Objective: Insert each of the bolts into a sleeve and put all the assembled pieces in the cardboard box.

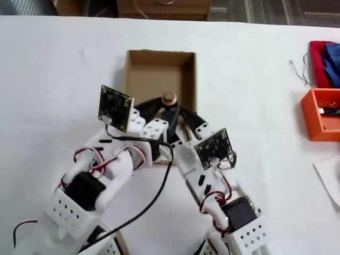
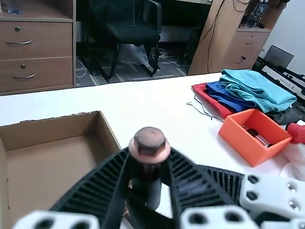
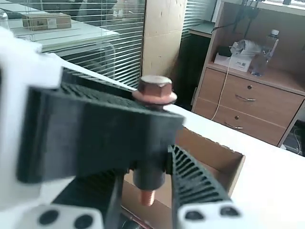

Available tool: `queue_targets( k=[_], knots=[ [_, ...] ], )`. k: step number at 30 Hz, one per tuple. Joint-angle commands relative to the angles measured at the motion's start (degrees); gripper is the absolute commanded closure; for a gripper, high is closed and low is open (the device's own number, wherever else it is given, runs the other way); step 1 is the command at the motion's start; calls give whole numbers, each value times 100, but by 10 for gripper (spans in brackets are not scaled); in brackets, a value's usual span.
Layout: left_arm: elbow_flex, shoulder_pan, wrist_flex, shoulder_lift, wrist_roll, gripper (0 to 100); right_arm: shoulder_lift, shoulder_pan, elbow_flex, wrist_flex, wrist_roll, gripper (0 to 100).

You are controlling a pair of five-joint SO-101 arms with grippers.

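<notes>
The left gripper and right gripper both pinch the sleeve, bolt inside, mid-frame over the box; dropping it in looks next.

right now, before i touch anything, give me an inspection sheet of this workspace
surface: white table
job's things: copper hex-head bolt in a dark sleeve, held over the near end of the open brown cardboard box
clutter: orange plastic tray; folded red and blue cloths
grippers: left gripper and right gripper both shut on the bolt-and-sleeve piece
cables: black cable hanging between the arms; thin loose wire near the cloths
surroundings: wooden drawers; black office chair
</notes>
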Motion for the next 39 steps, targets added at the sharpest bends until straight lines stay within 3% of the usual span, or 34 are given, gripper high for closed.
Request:
queue_targets(
  k=[1,10,17,26,34,39],
  knots=[
    [-75,79,53,0,9,797,-75,-4,-378,-163,44,978],
    [-75,70,53,0,-35,793,-75,-4,-378,-163,44,978],
    [-75,-519,44,0,-360,793,-75,-4,-387,-163,44,978],
    [-110,-554,18,-9,-404,795,-75,-4,-387,-163,44,978],
    [-1543,-624,141,-9,-70,801,-31,277,-378,-40,9,978],
    [-2404,-1011,774,-9,-141,986,-22,629,-378,374,9,978]
  ],
)
